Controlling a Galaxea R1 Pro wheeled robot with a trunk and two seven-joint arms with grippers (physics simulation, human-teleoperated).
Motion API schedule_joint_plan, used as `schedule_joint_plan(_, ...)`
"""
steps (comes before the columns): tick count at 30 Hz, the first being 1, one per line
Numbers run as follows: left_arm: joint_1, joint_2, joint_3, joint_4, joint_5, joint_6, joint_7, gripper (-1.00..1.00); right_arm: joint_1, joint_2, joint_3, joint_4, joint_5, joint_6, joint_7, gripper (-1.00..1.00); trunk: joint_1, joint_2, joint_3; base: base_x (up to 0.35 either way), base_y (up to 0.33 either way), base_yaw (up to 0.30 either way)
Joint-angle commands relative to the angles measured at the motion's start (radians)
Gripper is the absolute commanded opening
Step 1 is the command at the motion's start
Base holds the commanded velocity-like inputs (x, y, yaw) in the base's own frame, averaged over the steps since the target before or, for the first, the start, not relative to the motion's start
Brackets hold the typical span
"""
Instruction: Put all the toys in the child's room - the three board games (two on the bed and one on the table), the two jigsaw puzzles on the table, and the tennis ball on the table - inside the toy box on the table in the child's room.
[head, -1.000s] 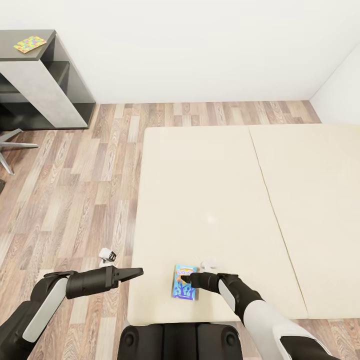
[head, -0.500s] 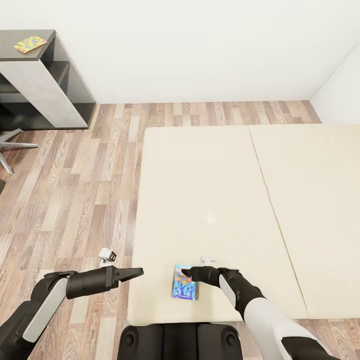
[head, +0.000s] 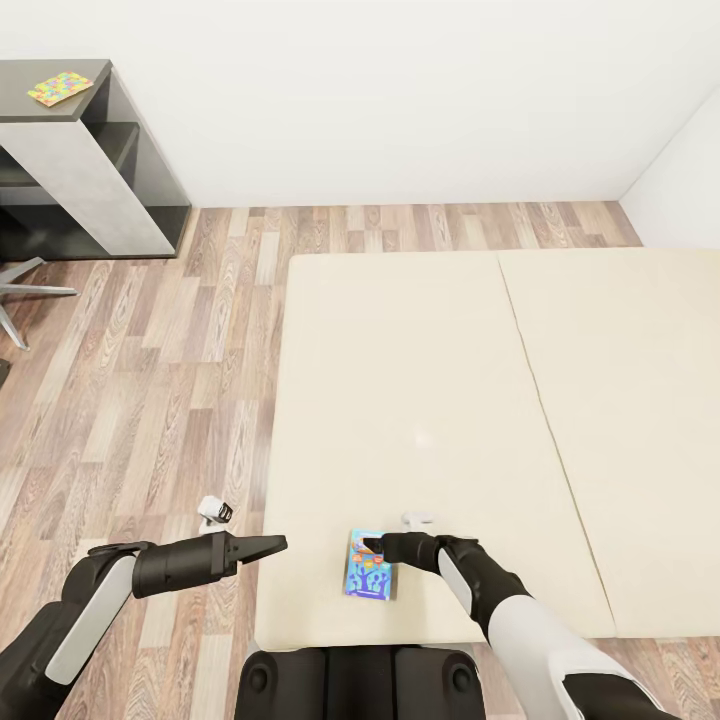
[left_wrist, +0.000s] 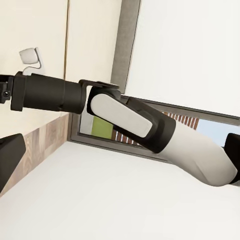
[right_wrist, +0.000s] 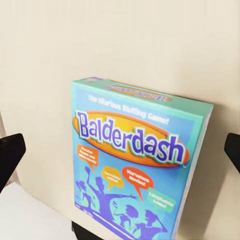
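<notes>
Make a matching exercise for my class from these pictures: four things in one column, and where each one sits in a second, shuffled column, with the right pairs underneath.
Things
1. blue board game
2. jigsaw puzzle
3. left gripper
4. right gripper

Places
A. on the dark grey top of the table
B. over the wooden floor, beside the bed
C. lying flat on the near edge of the bed
D. over the blue box, fingers spread wide on either side in the right wrist view

Pairs: 1-C, 2-A, 3-B, 4-D
</notes>
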Motion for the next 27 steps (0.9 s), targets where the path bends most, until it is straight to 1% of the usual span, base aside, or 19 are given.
schedule_joint_plan(1, 0.000, 0.001, -0.001, 0.000, 0.002, 0.004, -0.001, 1.00, 0.000, 0.000, -0.005, -0.002, 0.000, 0.008, 0.003, 1.00, 0.001, -0.002, -0.001, 0.000, 0.000, 0.000)
schedule_joint_plan(27, 0.000, 0.002, 0.000, 0.001, 0.002, 0.004, -0.001, 1.00, 0.000, -0.002, -0.005, -0.002, 0.000, 0.008, 0.003, 1.00, 0.001, -0.002, -0.001, 0.000, 0.000, 0.000)
